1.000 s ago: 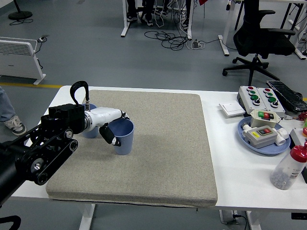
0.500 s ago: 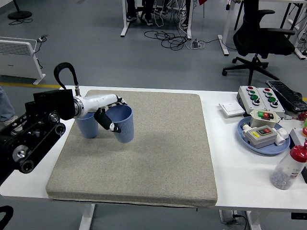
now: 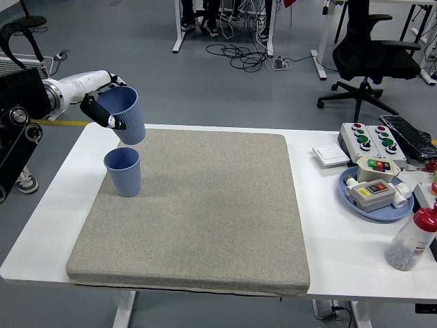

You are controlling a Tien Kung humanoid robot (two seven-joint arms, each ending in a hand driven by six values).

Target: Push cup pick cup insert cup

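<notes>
Two blue ribbed cups are in the head view. One cup (image 3: 123,171) stands upright on the grey mat (image 3: 205,212) near its left edge. My left hand (image 3: 108,104) is shut on the second blue cup (image 3: 128,115) and holds it in the air, tilted slightly, directly above and a little behind the standing cup. The held cup's base hangs clear of the standing cup's rim. My right arm is out of view.
A blue plate (image 3: 372,195) with button boxes, a control box (image 3: 372,140), a white pad (image 3: 330,156) and a clear bottle with a red cap (image 3: 412,239) sit on the white table (image 3: 341,253) to the right. An office chair (image 3: 372,51) stands behind the table.
My left hand has lifted the held cup from the mat's middle-left, up and to the left, to above the standing cup. The arm has swung back toward the left edge.
</notes>
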